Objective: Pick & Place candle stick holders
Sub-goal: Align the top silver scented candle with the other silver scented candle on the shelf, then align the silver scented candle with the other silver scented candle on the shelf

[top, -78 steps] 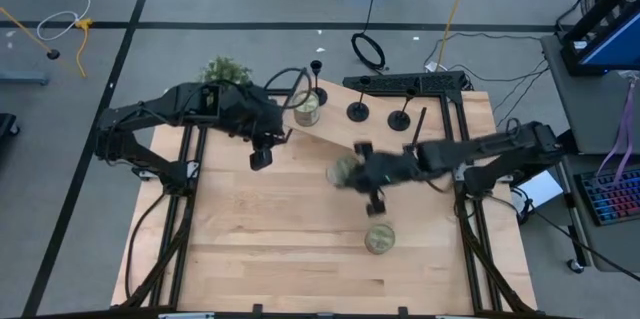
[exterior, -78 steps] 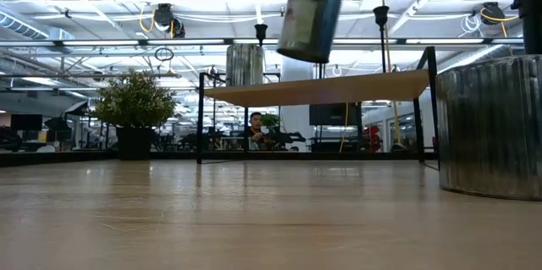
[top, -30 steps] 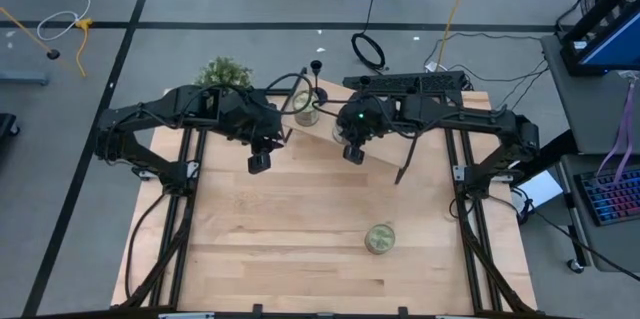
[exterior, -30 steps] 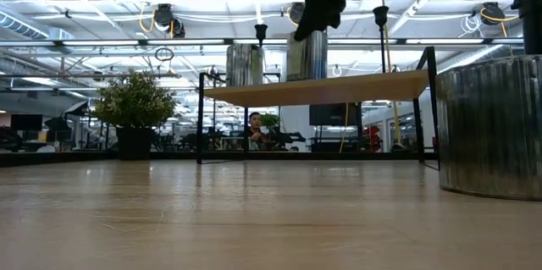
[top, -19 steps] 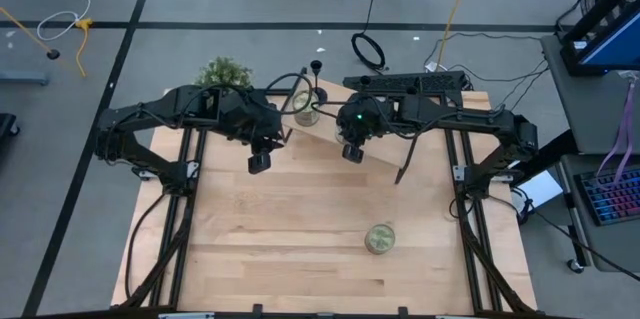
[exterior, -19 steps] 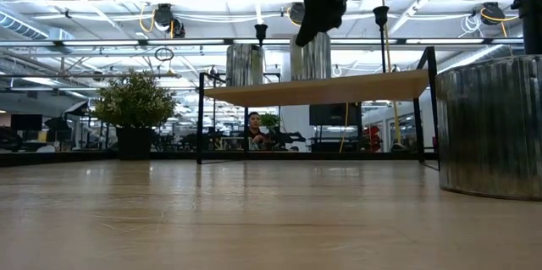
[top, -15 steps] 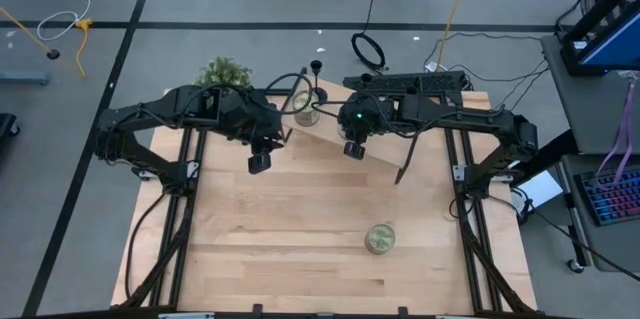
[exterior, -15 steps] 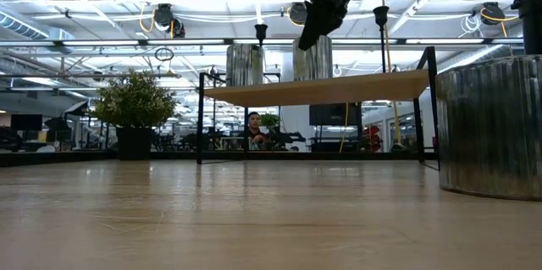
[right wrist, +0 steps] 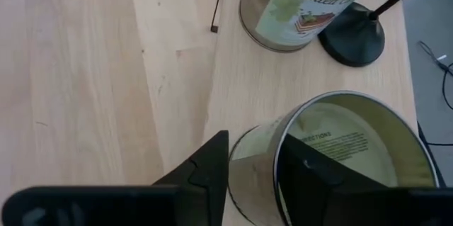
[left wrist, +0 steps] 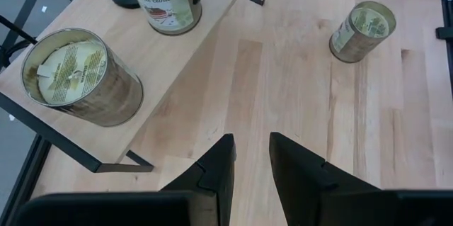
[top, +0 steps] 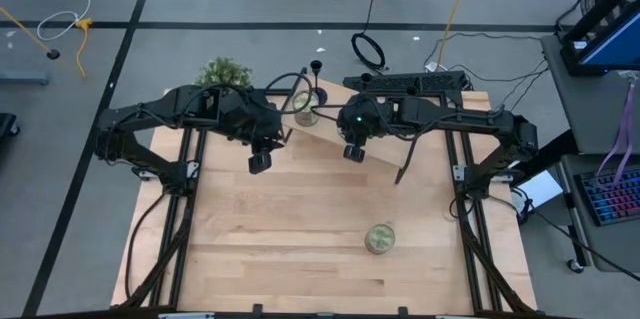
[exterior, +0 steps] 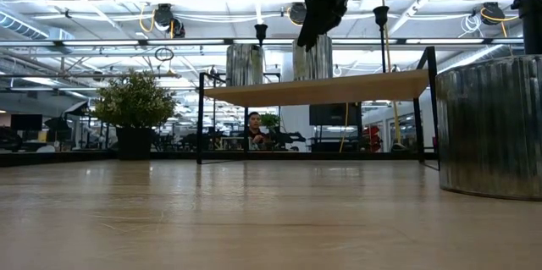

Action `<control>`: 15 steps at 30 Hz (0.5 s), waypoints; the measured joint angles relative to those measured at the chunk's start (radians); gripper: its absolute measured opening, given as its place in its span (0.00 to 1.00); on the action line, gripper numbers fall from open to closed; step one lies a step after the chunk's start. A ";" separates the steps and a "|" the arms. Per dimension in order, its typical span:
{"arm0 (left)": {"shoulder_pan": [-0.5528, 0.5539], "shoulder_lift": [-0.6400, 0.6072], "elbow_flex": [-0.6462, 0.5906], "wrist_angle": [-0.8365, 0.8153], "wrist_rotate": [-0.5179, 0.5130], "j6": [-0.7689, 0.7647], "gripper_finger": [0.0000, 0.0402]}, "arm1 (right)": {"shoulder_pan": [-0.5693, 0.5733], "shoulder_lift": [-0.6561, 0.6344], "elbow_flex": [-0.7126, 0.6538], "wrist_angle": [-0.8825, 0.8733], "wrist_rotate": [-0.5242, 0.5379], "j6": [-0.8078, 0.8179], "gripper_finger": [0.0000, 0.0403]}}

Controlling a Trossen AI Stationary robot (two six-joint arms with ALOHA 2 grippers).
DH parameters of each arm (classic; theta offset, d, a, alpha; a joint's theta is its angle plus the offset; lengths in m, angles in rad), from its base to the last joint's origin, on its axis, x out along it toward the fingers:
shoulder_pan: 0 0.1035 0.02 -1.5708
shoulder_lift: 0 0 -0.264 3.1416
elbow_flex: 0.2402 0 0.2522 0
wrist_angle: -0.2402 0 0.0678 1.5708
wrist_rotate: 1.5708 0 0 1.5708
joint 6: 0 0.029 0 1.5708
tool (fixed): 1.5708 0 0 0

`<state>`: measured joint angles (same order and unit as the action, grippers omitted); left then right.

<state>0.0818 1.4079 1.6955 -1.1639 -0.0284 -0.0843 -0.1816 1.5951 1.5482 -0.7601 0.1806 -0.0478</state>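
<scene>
One black candle stick holder (top: 319, 79) stands by its round base (right wrist: 352, 38) on the raised wooden shelf (top: 325, 131). Another holder's cup shows in the low view (exterior: 381, 14). The right arm hides the others. My right gripper (right wrist: 253, 148) is above the shelf, narrowly open, its fingers on either side of the wall of a greenish jar (right wrist: 340, 148) that stands there (exterior: 313, 58). A second jar (top: 307, 109) stands beside it. My left gripper (top: 260, 164) hangs narrowly open and empty (left wrist: 251, 148) in front of the shelf. My right gripper comes from above, pointing down. One finger (right wrist: 311, 176) is inside the jar's open top and one finger (right wrist: 205, 176) is outside, with the jar's near wall (right wrist: 251, 183) between them. The jar stands upright on the shelf. I cannot tell whether the fingers touch the wall.
A third greenish jar (top: 380, 239) stands on the table near its front right; it looms large in the low view (exterior: 491, 126). A potted plant (top: 225, 69) stands at the far left corner. Bare wood lies between the shelf and the near edge.
My right gripper has carried the jar from over the table's middle up to the shelf. In the last second the jar has shifted slightly toward the table's right on the shelf and now stands still. My left arm has kept still.
</scene>
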 joint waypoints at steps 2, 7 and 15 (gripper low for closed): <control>0.000 0.000 0.000 0.000 0.000 0.000 0.24 | 0.006 0.000 0.000 0.000 0.002 -0.001 0.26; 0.000 0.000 0.000 0.000 0.000 -0.004 0.24 | 0.019 -0.029 -0.001 0.011 0.001 0.008 0.27; 0.000 0.000 0.000 0.002 0.000 -0.004 0.24 | 0.044 -0.119 -0.001 0.041 0.002 0.009 0.27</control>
<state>0.0818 1.4078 1.6955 -1.1619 -0.0287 -0.0883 -0.1379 1.4764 1.5471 -0.7188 0.1829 -0.0391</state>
